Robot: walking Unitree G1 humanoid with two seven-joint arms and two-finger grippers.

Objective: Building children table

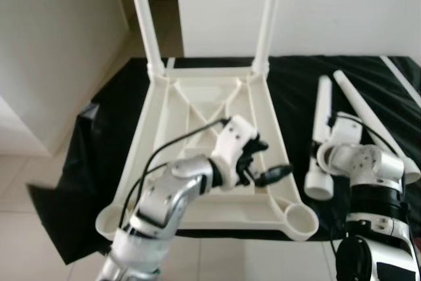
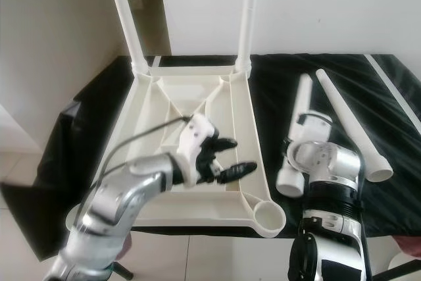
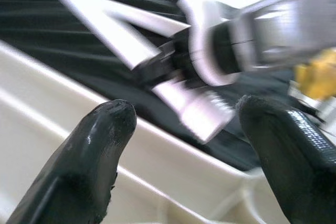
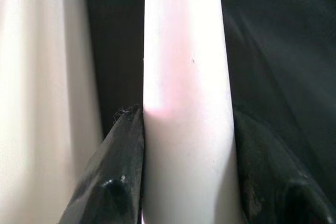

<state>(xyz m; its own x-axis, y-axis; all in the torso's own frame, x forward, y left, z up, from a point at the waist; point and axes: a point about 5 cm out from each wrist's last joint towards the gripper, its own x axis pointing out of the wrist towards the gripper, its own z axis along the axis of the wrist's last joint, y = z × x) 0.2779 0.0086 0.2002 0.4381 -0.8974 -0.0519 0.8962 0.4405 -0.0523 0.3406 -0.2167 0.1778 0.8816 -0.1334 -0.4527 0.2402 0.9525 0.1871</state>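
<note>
An upturned white table top [image 1: 141, 156] lies on a black sheet [image 1: 289, 90]. Two white legs [image 1: 145, 18] [image 1: 271, 11] stand in its far corner sockets. My left gripper [image 1: 271, 158] hovers open over the underside near the right rim, its fingertips [image 3: 113, 119] apart with nothing between them. A loose white leg [image 1: 322, 110] lies on the sheet to the right of the table. My right gripper [image 4: 186, 116] is shut on this leg [image 4: 184, 77], one black finger on each side. A second loose leg [image 1: 368, 116] lies further right.
The two near corner sockets [image 1: 301, 218] [image 1: 108, 218] of the table top hold nothing. Pale tiled floor [image 1: 39, 241] lies in front of the sheet. A white wall [image 1: 342, 4] rises behind it, with a doorway at the far left.
</note>
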